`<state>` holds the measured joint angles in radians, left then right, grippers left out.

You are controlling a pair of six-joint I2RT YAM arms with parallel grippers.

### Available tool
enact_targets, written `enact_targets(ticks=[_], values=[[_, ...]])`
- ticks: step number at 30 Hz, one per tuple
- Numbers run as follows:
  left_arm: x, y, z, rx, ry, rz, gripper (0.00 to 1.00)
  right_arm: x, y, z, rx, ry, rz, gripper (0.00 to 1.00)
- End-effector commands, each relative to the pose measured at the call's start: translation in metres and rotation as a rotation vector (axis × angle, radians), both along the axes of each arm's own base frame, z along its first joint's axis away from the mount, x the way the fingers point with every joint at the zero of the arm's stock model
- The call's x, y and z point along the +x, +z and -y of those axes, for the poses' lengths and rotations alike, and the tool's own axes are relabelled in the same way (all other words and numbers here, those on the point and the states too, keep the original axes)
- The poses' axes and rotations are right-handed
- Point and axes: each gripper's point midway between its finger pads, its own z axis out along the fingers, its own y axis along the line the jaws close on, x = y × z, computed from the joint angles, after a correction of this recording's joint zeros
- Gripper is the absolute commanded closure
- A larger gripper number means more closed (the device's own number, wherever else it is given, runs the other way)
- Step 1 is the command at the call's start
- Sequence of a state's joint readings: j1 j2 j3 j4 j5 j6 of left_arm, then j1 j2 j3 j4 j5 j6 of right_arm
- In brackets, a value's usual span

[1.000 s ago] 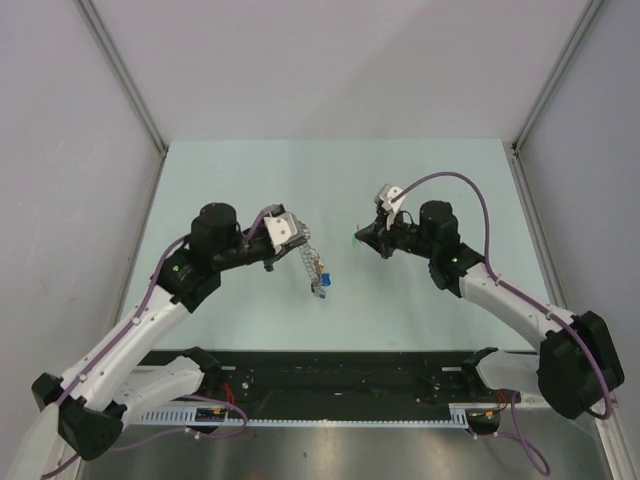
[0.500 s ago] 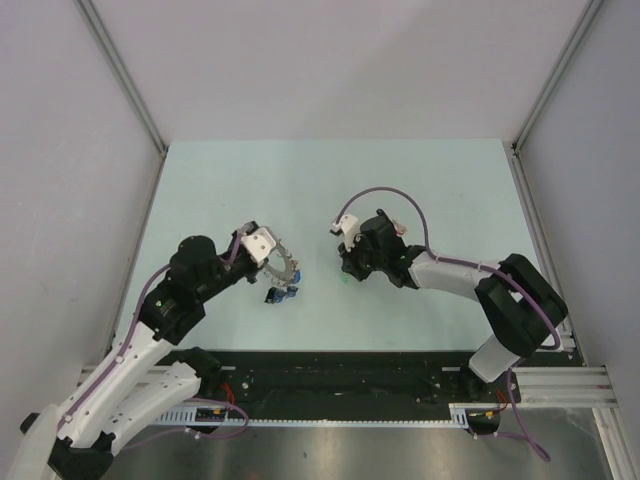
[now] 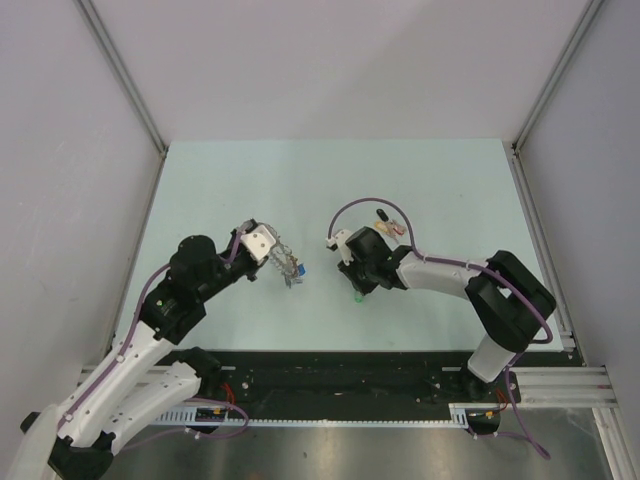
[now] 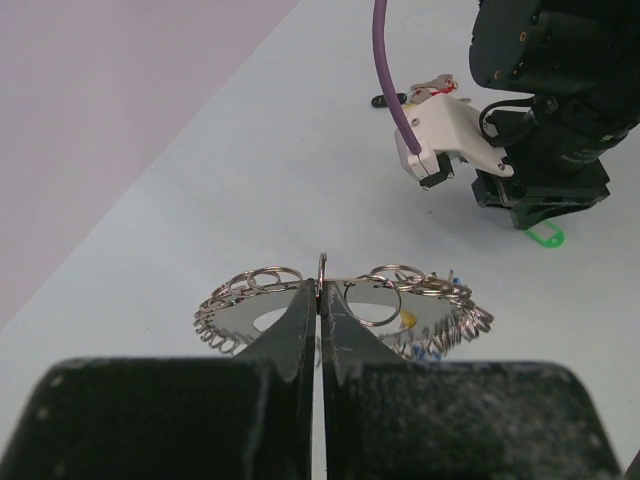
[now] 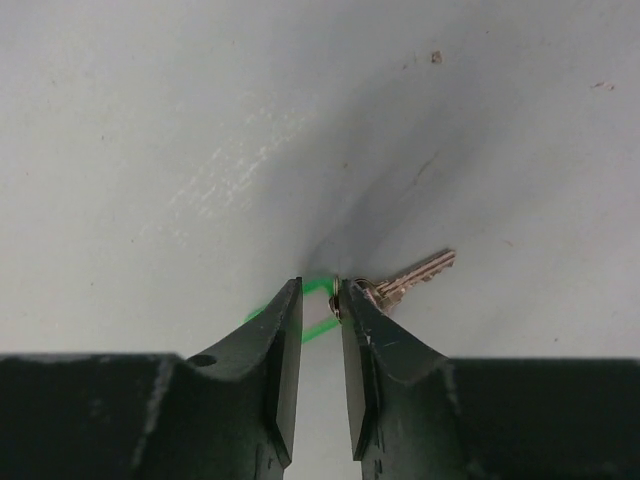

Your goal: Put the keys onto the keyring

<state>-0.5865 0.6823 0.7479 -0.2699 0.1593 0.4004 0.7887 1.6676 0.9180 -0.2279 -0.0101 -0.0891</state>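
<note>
Left wrist view: the left pincer (image 4: 320, 292) pinches the keyring (image 4: 243, 318) tight, presumably steadying it for threading. Opposite, the right pincer (image 5: 320, 297), barely parted, straddles the green key (image 5: 388, 287).

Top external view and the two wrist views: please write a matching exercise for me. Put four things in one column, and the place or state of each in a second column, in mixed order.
Column one:
1. keyring
2. green key
3. pinkish key
4. right gripper

Column two:
A. on the table, on the far side of the right arm, away from both grippers
B. jaws a little apart, pointing down at the table
C. clamped by its rim in the left gripper
D. on the table, just in front of the right gripper

Pairs: 1-C, 2-D, 3-A, 4-B
</note>
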Motion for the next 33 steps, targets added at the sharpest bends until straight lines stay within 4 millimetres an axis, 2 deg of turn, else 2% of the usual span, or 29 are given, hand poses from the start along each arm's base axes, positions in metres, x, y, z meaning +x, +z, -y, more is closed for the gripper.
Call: enact_targets(ticks=[1, 6, 16, 24, 33], values=[[0.005, 0.026, 0.001, -0.053, 0.01, 0.079, 1.0, -0.002, 0.026, 0.004, -0.008, -0.039, 0.009, 0.7], [0.004, 0.026, 0.001, -0.053, 0.008, 0.079, 0.99, 0.004, 0.043, 0.001, -0.004, -0.03, 0.029, 0.7], [0.003, 0.028, 0.0, -0.055, 0.005, 0.08, 1.0, 0.009, 0.041, -0.002, -0.088, 0.003, -0.022, 0.7], [0.002, 0.03, -0.002, -0.057, 0.014, 0.089, 1.0, 0.002, 0.024, 0.0, -0.229, 0.059, -0.075, 0.73], [0.002, 0.032, -0.004, -0.059, 0.02, 0.096, 1.0, 0.005, 0.015, 0.002, -0.337, 0.072, -0.065, 0.76]])
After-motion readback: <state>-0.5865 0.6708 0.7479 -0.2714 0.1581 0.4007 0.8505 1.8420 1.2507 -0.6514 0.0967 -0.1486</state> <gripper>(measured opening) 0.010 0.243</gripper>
